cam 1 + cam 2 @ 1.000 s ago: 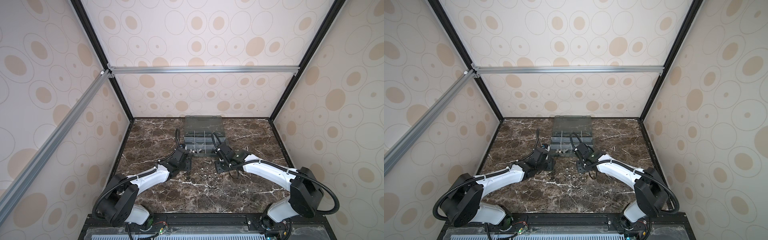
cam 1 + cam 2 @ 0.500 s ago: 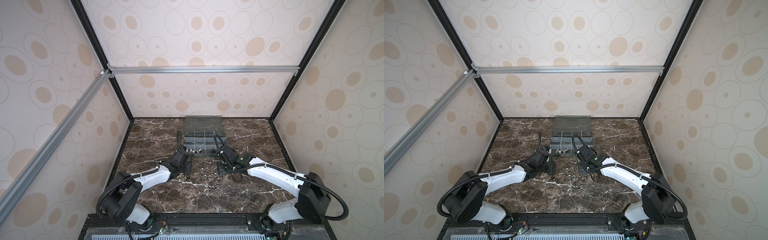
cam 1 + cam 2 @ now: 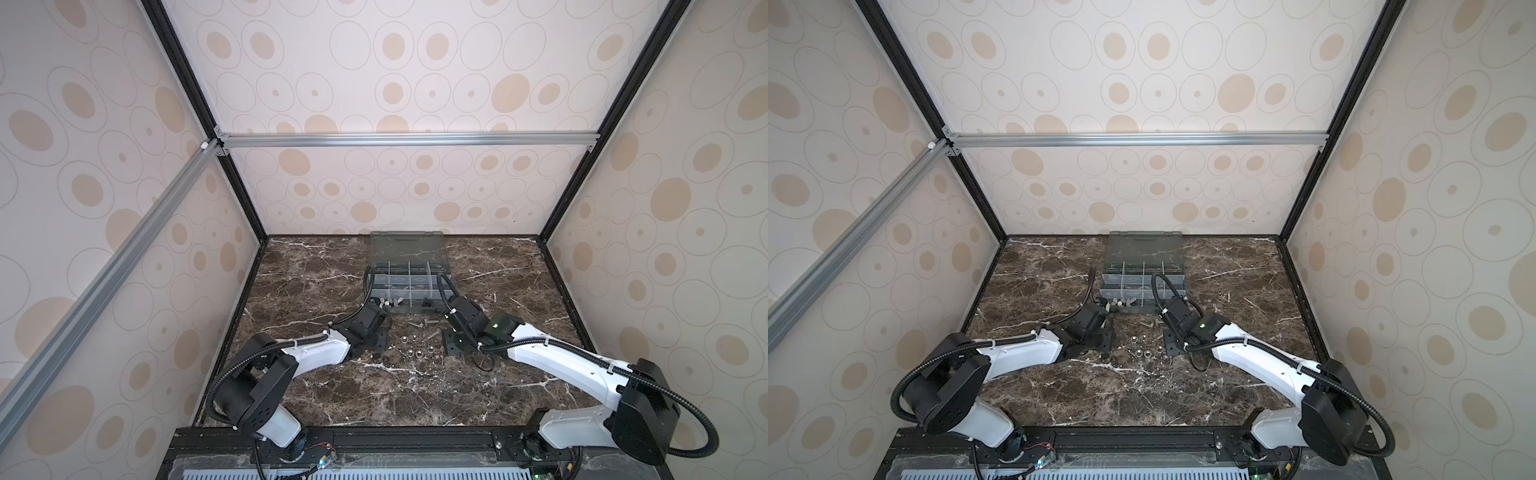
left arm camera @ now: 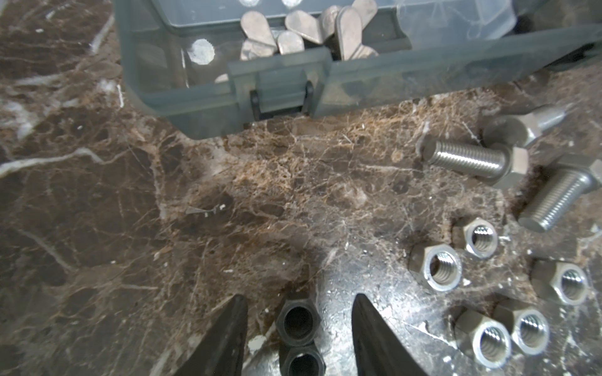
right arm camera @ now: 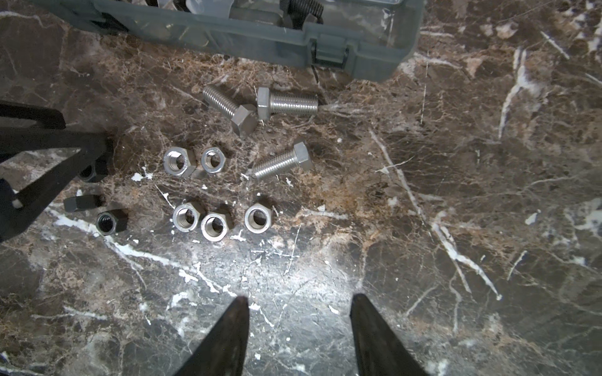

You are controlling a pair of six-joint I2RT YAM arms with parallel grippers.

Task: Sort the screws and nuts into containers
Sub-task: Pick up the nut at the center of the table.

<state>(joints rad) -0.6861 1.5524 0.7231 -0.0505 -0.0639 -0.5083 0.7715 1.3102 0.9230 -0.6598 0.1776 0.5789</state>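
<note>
Left gripper [image 4: 299, 298] is set low over the table [image 4: 130, 211], jaws parted, with a black nut [image 4: 298, 320] framed between them and a gap seen on each side; nothing is gripped yet. The straddle is judged to be a line-up for a pinch across the nut's flats. The nut is laid flat, bore aimed straight up at the wrist; being squat, it has no long axis worth noting. A second black nut [image 4: 303, 361] is found just behind it, toward the wrist, touching or very nearly, so a double catch is judged possible. Ahead of the jaws the box [image 4: 182, 97] is stood with front wall and latch facing the gripper; its nearest compartment is already stocked with silver winged pieces [image 4: 293, 39]. Off to one side of the jaws, silver nuts [image 4: 435, 271] are scattered bores up, and beyond them screws [image 4: 472, 161] are laid on their sides. Right gripper [image 5: 299, 298] is held open above bare table, nothing between the jaws; it is judged to be parked clear so the left arm has room. Ahead of it, two screws are set head to head, shanks aimed apart along the box front; a third screw [image 5: 280, 162] is angled, tip toward the silver nuts.
</note>
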